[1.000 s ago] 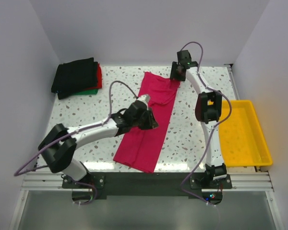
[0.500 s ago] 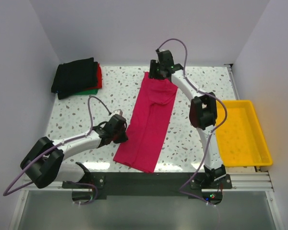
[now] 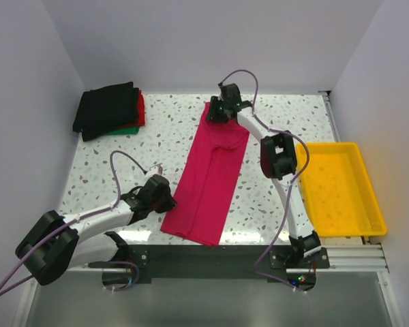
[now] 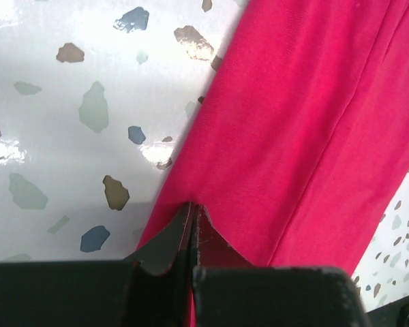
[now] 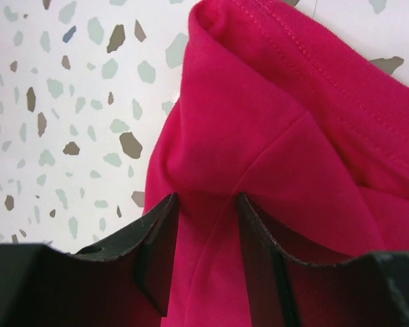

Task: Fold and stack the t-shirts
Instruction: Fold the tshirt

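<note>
The magenta-pink t-shirt (image 3: 208,177) lies as a long narrow strip from the far middle of the table toward the near edge. My left gripper (image 3: 165,199) is at the strip's lower left edge. In the left wrist view its jaws (image 4: 192,206) are closed together, with their tips on the flat pink cloth (image 4: 293,122) just inside that edge. My right gripper (image 3: 216,113) is at the strip's far left corner. It is open (image 5: 206,197), its jaws standing either side of a raised fold of pink cloth (image 5: 259,136). A folded stack with a black shirt (image 3: 108,109) over red (image 3: 141,109) and green (image 3: 126,129) sits at the far left.
A yellow plastic tray (image 3: 341,191) stands at the right edge of the speckled table (image 3: 286,136). White walls close in the left, back and right sides. The right arm's elbow (image 3: 278,155) hangs over the table beside the shirt.
My left gripper moved off the middle of the shirt, down and left to its lower left edge. My right gripper moved left along the far end to the far left corner. The shirt's far end looks narrower.
</note>
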`<action>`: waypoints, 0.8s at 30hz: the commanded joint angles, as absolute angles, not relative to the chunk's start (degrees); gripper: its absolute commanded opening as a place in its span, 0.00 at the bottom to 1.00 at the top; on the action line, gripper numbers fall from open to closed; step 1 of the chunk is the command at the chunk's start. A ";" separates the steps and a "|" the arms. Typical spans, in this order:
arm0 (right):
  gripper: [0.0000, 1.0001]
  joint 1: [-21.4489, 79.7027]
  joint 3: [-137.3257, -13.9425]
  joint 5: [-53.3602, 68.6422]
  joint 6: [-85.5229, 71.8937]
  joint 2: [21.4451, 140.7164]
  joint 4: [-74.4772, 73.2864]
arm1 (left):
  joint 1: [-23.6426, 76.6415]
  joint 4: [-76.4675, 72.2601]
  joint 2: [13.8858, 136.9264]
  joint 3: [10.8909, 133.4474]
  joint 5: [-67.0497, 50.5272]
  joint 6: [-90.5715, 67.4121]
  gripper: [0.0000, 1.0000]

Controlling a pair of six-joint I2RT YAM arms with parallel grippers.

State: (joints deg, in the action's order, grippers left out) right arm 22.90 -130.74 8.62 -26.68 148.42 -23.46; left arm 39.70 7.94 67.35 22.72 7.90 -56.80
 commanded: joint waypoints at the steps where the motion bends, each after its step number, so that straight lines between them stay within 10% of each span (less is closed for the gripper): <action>1: 0.44 23.03 -134.81 9.76 -27.33 151.78 -23.11 | 39.46 13.36 65.84 17.85 8.35 -59.59 0.00; 16: 0.46 21.71 -140.63 11.43 -24.96 153.03 -22.76 | 39.64 10.36 62.23 18.18 5.97 -59.34 0.00; 24: 0.48 21.62 -140.27 12.22 -23.21 145.20 -24.43 | 39.99 15.56 60.73 27.85 7.57 -49.14 0.18</action>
State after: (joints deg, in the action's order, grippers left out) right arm 22.20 -138.52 11.55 -25.19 153.16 -23.51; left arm 39.77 13.50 61.28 23.11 6.85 -55.20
